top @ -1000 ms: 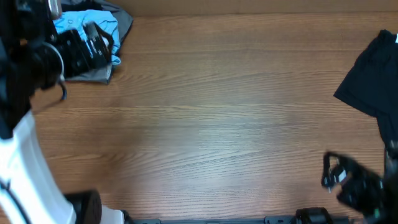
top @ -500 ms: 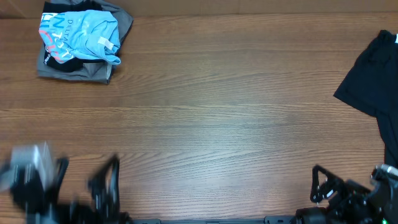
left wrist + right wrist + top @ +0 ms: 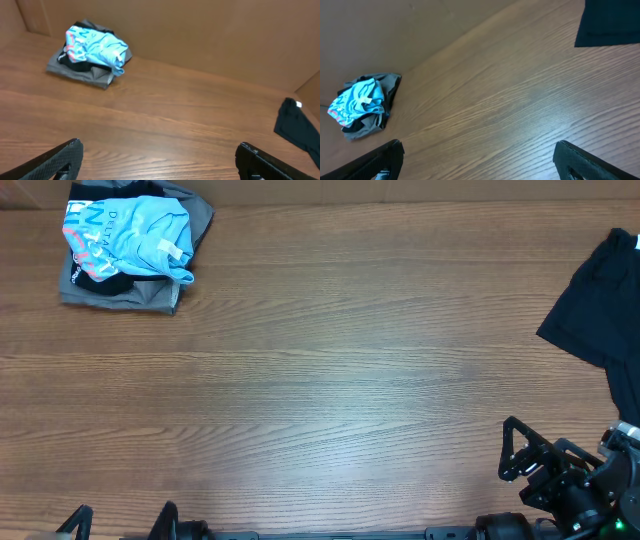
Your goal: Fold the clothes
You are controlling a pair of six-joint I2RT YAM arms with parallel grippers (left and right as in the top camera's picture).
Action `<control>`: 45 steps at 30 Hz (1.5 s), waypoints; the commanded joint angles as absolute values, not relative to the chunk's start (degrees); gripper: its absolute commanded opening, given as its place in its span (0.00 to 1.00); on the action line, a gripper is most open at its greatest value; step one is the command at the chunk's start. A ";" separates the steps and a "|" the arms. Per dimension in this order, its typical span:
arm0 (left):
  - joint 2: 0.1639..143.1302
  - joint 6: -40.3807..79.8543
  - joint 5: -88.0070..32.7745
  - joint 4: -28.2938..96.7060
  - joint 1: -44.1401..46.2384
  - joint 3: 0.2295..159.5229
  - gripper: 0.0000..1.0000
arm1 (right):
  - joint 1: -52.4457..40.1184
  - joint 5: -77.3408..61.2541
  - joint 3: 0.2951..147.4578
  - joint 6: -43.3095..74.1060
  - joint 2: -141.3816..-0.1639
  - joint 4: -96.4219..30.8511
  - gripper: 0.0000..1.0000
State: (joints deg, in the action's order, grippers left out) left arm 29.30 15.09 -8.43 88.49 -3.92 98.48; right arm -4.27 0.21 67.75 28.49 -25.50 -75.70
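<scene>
A light blue T-shirt (image 3: 135, 228) with white lettering and red-orange print lies crumpled on top of a grey and black pile (image 3: 120, 290) at the far left corner. It also shows in the left wrist view (image 3: 95, 45) and the right wrist view (image 3: 357, 102). A black garment (image 3: 600, 300) lies unfolded at the right edge, seen too in the left wrist view (image 3: 297, 127) and the right wrist view (image 3: 610, 20). My left gripper (image 3: 157, 160) is open and empty at the front left edge. My right gripper (image 3: 477, 160) is open and empty at the front right (image 3: 525, 460).
The wooden table (image 3: 340, 360) has a brown wall along its back edge (image 3: 200, 30).
My left arm has left the blue T-shirt on the pile and pulled back to the front left edge. My right gripper has shifted slightly at the front right.
</scene>
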 commanded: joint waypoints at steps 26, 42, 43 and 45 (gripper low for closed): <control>29.50 15.86 -7.05 96.79 -3.64 96.53 1.00 | -4.58 0.10 67.59 28.71 -25.08 -80.29 1.00; 29.50 15.86 -7.05 96.77 -3.64 96.53 1.00 | -4.47 0.10 67.55 28.69 -25.06 -80.34 1.00; 29.50 15.86 -7.05 96.77 -3.64 96.53 1.00 | -4.43 0.10 67.55 28.69 -25.06 -80.34 1.00; 29.50 15.86 -7.05 96.79 -3.64 96.53 1.00 | -4.43 0.10 67.55 28.71 -25.02 -80.34 1.00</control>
